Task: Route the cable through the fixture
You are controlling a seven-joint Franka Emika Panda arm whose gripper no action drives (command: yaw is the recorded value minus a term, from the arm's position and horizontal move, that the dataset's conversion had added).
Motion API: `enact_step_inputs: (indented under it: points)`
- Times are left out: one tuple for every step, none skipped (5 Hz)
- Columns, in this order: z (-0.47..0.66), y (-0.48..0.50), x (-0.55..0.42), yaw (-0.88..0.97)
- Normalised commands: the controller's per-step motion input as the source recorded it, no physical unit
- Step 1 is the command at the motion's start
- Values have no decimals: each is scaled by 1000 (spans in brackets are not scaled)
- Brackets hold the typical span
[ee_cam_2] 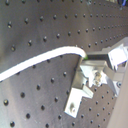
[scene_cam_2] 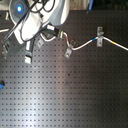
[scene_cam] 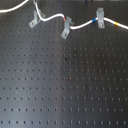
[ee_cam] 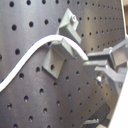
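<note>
The white cable (scene_cam: 52, 18) comes in from the first exterior view's top left and runs across the three grey clips. It leaves at the right past blue and yellow marks (scene_cam: 113, 22). The fixture (scene_cam: 34, 21) is the tilted clip at the first exterior view's left. In the first wrist view the cable (ee_cam: 30, 57) lies over the fixture (ee_cam: 57, 55) and ends at my gripper (ee_cam: 98, 67). The fingers stand close together, shut on the cable just beside the clip. The second wrist view shows the same grip (ee_cam_2: 94, 69), with the fixture (ee_cam_2: 77, 95) right by the fingertips. In the second exterior view the arm (scene_cam_2: 35, 20) covers most of the fixture.
A narrower tilted clip (scene_cam: 65, 31) and an upright clip (scene_cam: 99, 19) hold the cable further along. The black perforated board (scene_cam: 65, 85) spreads below them. Near the second exterior view's left edge sit a small grey part (scene_cam_2: 5, 47) and a blue object (scene_cam_2: 1, 84).
</note>
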Motion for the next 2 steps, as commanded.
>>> enact_step_inputs:
  points:
    - [264,284,-154,471]
    - [266,311,-119,506]
